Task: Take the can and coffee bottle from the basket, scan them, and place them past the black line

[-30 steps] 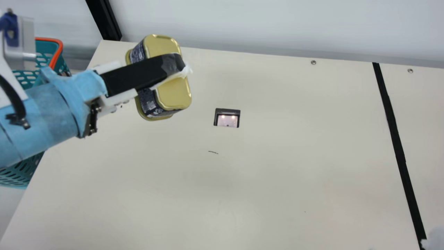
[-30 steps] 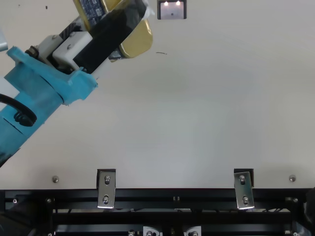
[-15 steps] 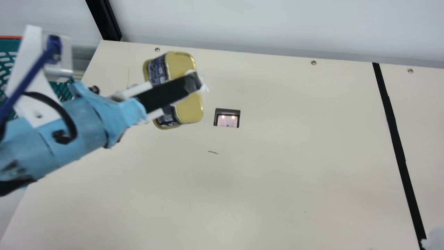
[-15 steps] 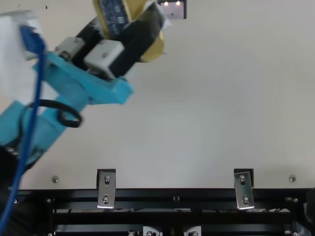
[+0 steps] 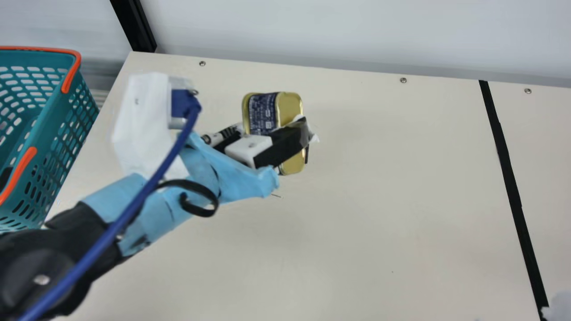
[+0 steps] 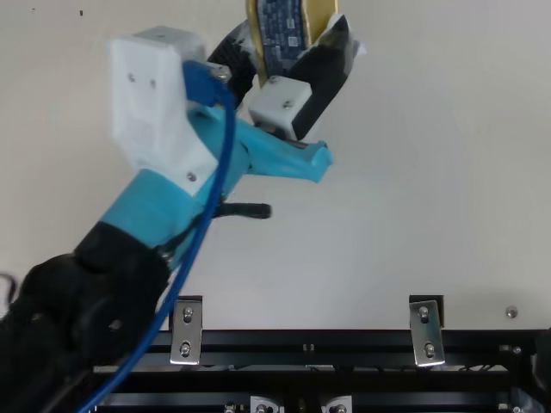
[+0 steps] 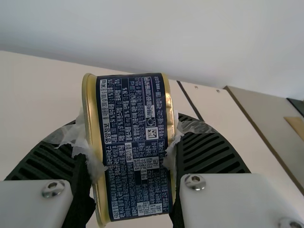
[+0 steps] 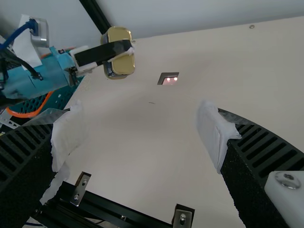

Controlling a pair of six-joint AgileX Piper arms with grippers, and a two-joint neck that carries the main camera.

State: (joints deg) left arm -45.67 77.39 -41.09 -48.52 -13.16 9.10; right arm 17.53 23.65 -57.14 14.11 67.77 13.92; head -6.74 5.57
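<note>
The left gripper (image 5: 276, 129) is closed on the can (image 5: 261, 113), one ribbed finger pressed to each of its flat gold ends, and holds it over the table (image 5: 357, 232). The can is on its side, gold ends facing sideways; in the left wrist view, the dark blue label with white print and a small square code faces the camera. White wrapping at both fingertips touches the can. The scanner (image 8: 168, 78) is set into the table, two lights glowing in it in the right wrist view, where the can appears apart from it, toward the basket (image 5: 67, 120). In the main view the can covers most of the scanner; how high above it the can hangs, I cannot tell. The basket, teal with orange handles, is beside the table's left edge, with something dark inside, too little of it in sight to name. The black line (image 5: 506, 162) runs down the table's right part, and the can is on the basket's side of it. The right gripper (image 5: 557, 306) is at the main view's lower right corner; its own wrist view shows its padded fingers spread wide, with nothing between them.
</note>
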